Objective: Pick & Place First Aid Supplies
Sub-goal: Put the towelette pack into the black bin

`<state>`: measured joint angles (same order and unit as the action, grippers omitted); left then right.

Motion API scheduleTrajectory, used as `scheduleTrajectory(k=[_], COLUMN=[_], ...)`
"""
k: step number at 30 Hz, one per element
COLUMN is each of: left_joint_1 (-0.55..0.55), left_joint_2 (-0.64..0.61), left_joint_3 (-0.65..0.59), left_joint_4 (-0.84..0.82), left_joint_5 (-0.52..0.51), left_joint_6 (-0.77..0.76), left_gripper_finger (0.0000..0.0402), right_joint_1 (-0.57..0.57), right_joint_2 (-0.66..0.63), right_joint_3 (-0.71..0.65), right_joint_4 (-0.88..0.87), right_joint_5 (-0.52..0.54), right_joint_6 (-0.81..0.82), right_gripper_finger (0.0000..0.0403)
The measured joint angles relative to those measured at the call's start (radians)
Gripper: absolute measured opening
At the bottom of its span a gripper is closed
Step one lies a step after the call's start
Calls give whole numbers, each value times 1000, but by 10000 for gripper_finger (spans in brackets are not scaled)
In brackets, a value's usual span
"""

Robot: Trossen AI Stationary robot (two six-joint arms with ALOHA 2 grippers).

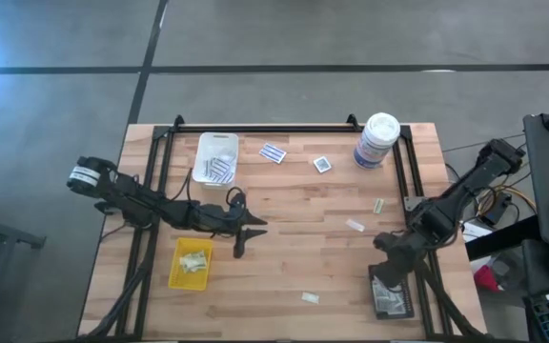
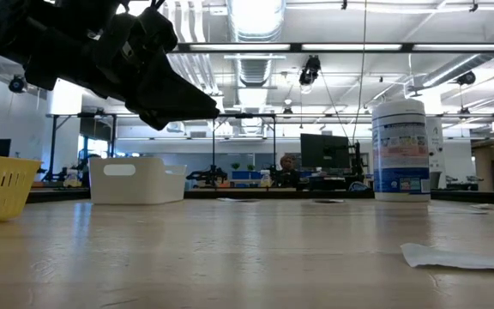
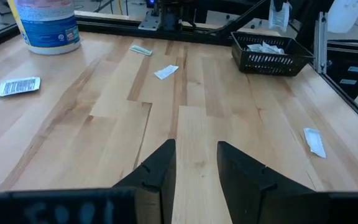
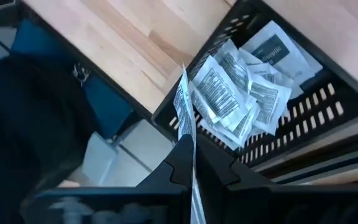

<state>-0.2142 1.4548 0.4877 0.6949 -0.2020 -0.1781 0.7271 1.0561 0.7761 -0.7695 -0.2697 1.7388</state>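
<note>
The right gripper (image 4: 192, 163) hangs over the black tray (image 4: 303, 134) at the table's near right corner, its dark fingers pressed together on a thin white packet (image 4: 186, 106) printed with fine black text, held on edge. Under it the black tray, a mesh-walled plastic basket, holds a loose heap of similar flat, crinkled paper packets (image 4: 241, 93).

The left gripper (image 1: 246, 232) hovers above bare wood near the table's middle, its two wedge-shaped fingers (image 3: 157, 171) standing apart with nothing between them.

The table (image 1: 294, 205) is pale butcher-block wood in long glued strips. More supplies lie scattered on it: a blue-and-white striped strip (image 1: 274, 152) and a white square with a dark centre (image 1: 323, 164) towards the far edge, two small pale strips (image 1: 355, 226) right of centre, and another pale strip (image 1: 310, 298) near the front. The white tray (image 1: 216, 159), smooth with rounded corners, holds a few packets; the yellow slotted tray (image 1: 190, 262) holds pale ones. A tall round white canister (image 1: 377, 141) with a blue label stands at the far right.
</note>
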Motion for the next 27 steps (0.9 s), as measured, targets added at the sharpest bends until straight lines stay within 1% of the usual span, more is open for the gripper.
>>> scheduleTrajectory(k=[5,10,14,18,23,27], left_joint_1=[0,1,3,3,3,3], left_joint_2=[0,0,0,0,0,0], left_joint_3=[0,3,13,26,44,53], left_joint_4=[0,0,1,1,1,1], left_joint_5=[-1,-1,-1,-1,-1,-1], left_joint_6=[32,72,101,120,145,160], left_gripper_finger=[110,110,110,110,110,110], right_joint_1=[48,89,107,113,113,113], right_joint_2=[0,20,73,137,199,220], right_joint_3=[-1,-8,-8,-8,-6,-5], right_joint_4=[1,6,59,124,124,126], right_joint_5=[48,109,112,111,103,74], right_joint_6=[125,187,196,165,178,178], right_gripper_finger=[8,8,8,8,9,10])
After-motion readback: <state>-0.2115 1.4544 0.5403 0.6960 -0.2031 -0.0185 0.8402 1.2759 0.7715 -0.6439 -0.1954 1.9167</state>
